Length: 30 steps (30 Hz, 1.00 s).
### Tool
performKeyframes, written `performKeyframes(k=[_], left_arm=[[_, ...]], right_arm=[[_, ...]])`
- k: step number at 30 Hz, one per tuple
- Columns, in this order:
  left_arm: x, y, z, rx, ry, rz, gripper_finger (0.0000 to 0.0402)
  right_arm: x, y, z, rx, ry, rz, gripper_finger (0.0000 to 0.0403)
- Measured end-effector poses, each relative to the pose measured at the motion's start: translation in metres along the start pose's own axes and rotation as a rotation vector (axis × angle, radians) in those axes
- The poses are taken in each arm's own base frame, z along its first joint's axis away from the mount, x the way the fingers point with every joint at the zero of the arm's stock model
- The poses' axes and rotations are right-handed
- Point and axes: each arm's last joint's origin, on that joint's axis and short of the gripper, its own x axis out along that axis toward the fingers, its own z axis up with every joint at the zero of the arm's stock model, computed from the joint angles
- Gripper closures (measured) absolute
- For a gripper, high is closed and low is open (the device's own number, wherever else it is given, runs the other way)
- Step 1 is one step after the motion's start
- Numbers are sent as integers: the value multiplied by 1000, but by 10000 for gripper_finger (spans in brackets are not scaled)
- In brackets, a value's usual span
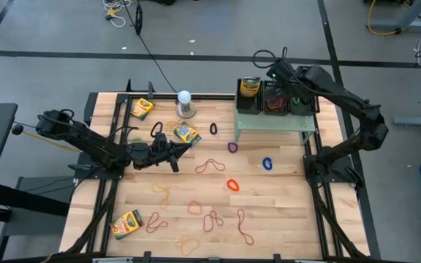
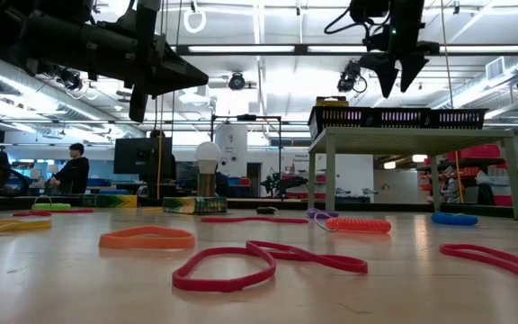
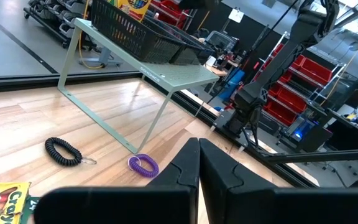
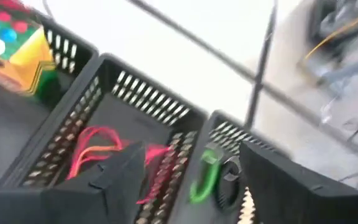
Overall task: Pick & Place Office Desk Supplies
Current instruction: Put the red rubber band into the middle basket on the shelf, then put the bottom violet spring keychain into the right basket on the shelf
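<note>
Nearest the front table [image 1: 283, 219] edge lie loose rubber bands [image 1: 212, 218] in red, orange and tan, with a crayon box [image 1: 126, 223] at the front left. Mid-table, the left end effector [image 1: 172, 155] hovers well above the table with fingers pressed shut, holding nothing; a second crayon box [image 1: 186, 133] lies just beyond it. Purple [image 1: 232, 147], blue [image 1: 267, 164] and black [image 1: 213, 129] coiled bands sit near the green riser [image 1: 276, 121]. A white ball [image 1: 185, 97] on a metal base and a third box [image 1: 142, 108] stand at the back. On the riser, three black baskets [image 1: 275, 97] stand side by side: one holds a crayon box [image 4: 17, 50], the middle red bands [image 4: 98, 146], the third a green band [image 4: 204, 177]. The right end effector [image 4: 188, 186] hangs above them, fingers wide apart, empty.
</note>
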Motion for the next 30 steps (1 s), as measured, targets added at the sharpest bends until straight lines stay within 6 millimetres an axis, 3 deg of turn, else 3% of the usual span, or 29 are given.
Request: performKeyframes(k=[8, 11, 15, 19, 23, 30], left_arm=[[0, 0, 0, -1, 0, 0, 394], [0, 0, 0, -17, 0, 0, 394], [0, 0, 0, -65, 7, -10, 394], [5, 4, 2, -133, 47, -63, 394], [7, 7, 3, -112, 42, -66, 394], [15, -2, 15, -79, 12, -103, 390]], right_arm=[[-11, 13, 3, -126, -114, -57, 107], [-20, 19, -2, -152, -131, -15, 133], [-51, 27, -14, -163, -228, 92, 212], [-84, 38, -34, -190, -327, 225, 310], [-97, 54, -64, -204, -422, 355, 389], [-89, 78, -121, -67, -547, 610, 375]])
